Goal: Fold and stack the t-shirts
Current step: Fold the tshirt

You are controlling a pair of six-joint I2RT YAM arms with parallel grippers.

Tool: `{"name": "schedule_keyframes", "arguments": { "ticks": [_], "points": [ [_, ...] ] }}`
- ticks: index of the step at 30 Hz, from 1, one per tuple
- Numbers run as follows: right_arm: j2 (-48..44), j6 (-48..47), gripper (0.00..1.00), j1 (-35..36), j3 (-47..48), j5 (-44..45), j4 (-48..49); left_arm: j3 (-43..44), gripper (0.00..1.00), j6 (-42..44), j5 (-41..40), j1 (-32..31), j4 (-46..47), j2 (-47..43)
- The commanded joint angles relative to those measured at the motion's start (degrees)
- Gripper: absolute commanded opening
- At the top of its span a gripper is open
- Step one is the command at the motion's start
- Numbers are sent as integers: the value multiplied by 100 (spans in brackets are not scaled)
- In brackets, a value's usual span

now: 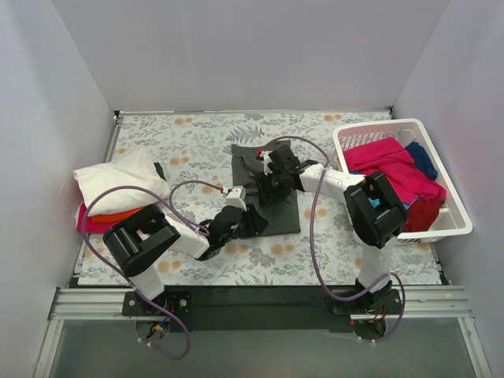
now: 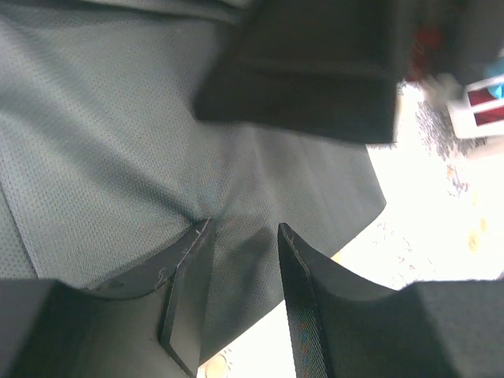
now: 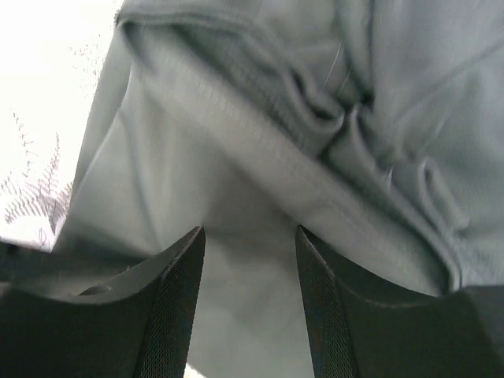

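Note:
A dark grey t-shirt [image 1: 283,213] lies partly folded in the middle of the table. My left gripper [image 1: 253,221] is down on its near left edge. In the left wrist view the left gripper [image 2: 245,227] has its jaws partly apart, with the grey cloth [image 2: 94,157] running between them. My right gripper [image 1: 269,187] presses on the shirt's middle. The right wrist view shows the right gripper [image 3: 249,230] with a gap between its jaws and the wrinkled cloth [image 3: 236,142] filling that gap. A white t-shirt [image 1: 118,177] lies on orange [image 1: 118,214] and pink [image 1: 89,224] ones at the left.
A white slatted basket [image 1: 409,126] stands at the right and holds magenta [image 1: 386,157], navy [image 1: 423,157], maroon [image 1: 421,213] and teal [image 1: 376,203] shirts. White walls close the table in at the back and sides. Purple cables loop from both arms.

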Motion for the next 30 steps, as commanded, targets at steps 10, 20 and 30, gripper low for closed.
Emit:
{"name": "schedule_keyframes", "arguments": {
  "ticks": [10,20,30],
  "points": [
    [658,-24,44,-74,1518,1076,-111,-848,36,-445,-297,-608,-1113,-283],
    [-360,63,44,-31,818,1551,-278,-849,37,-315,-657,-871,-1727,-1012],
    [-3320,757,47,532,-2153,1990,-252,224,47,-40,-1474,-1285,-3325,-2515]
  ]
}}
